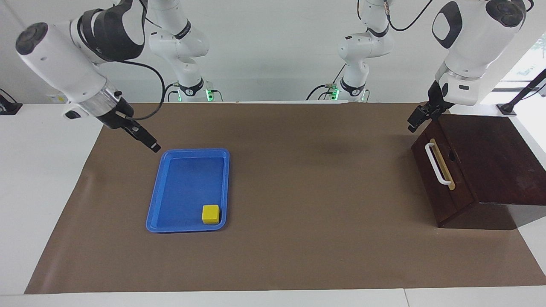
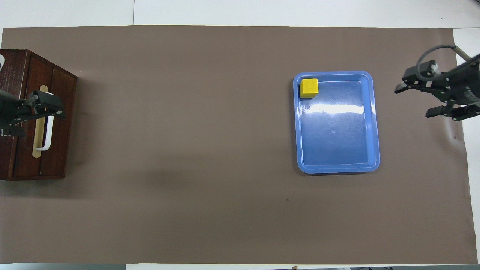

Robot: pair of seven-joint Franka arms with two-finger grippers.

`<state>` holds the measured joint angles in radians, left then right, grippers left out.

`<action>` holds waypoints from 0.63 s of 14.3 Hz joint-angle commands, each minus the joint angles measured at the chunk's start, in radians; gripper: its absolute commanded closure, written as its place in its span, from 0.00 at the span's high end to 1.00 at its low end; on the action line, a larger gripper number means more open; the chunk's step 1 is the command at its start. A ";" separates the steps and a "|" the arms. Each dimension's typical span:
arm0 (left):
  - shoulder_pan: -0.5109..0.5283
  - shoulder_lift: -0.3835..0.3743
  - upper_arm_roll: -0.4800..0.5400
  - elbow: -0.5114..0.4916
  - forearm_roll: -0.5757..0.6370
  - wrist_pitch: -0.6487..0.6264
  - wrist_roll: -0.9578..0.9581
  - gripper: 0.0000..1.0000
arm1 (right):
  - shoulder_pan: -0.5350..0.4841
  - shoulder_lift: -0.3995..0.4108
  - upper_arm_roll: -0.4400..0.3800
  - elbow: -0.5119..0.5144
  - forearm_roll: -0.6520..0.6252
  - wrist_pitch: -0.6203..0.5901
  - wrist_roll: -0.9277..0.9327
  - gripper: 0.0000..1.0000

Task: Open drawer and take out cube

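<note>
A: Start at the robots' end. What is cut off or hard to read?

B: The left tool [image 1: 416, 121] hangs over the drawer-front edge of the dark wood box [image 1: 490, 149], at the left arm's end of the bench [image 1: 42, 192]. In the overhead view its body covers part of the white bar handle [image 2: 47, 133]. Its fingers are apart. The box itself runs off the frame in both views.

A: And the right tool?

B: The right tool [image 2: 416, 100] hangs in the air at the right arm's end, over the brown paper sheet [image 1: 298, 179] just beside the tray. Its fingers stand apart, with nothing between them. The facing view shows them only as one dark tip.

A: Is the drawer open?

B: The drawer [image 1: 441, 179] sits flush in the box, so its inside is hidden. The handle lies on a tan strip [image 1: 445, 168] across its glossy dark front.

A: Where is the cube?

B: The cube [image 1: 210, 214], small, bright yellow, square-edged, lies in the flat blue plastic tray [image 1: 162, 192], tucked into the corner farthest from the robots, on the side toward the drawer. It is well apart from both tools; the right one is the closer. The tray is a shiny rounded rectangle with a low rim.
</note>
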<state>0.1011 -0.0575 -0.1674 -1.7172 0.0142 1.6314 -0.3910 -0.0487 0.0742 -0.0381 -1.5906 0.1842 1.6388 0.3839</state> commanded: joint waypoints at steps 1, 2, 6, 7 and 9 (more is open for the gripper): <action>0.000 -0.024 0.005 0.001 -0.010 -0.060 0.198 1.00 | -0.010 -0.066 0.009 -0.009 -0.115 -0.010 -0.431 1.00; -0.004 -0.024 0.005 0.001 -0.014 -0.064 0.219 1.00 | -0.010 -0.073 0.009 -0.002 -0.127 -0.013 -0.509 1.00; -0.014 -0.036 0.000 -0.007 -0.025 -0.064 0.218 1.00 | -0.010 -0.066 0.012 0.076 -0.202 -0.180 -0.609 1.00; -0.029 -0.036 0.003 -0.007 -0.025 -0.062 0.218 1.00 | -0.007 -0.070 0.014 0.077 -0.219 -0.203 -0.608 1.00; -0.029 -0.036 0.002 -0.008 -0.025 -0.058 0.215 1.00 | -0.008 -0.074 0.017 0.063 -0.256 -0.256 -0.606 1.00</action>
<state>0.0847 -0.0738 -0.1753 -1.7172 0.0052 1.5895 -0.1882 -0.0523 0.0034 -0.0309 -1.5237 -0.0307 1.4254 -0.2015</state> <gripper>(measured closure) 0.000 0.000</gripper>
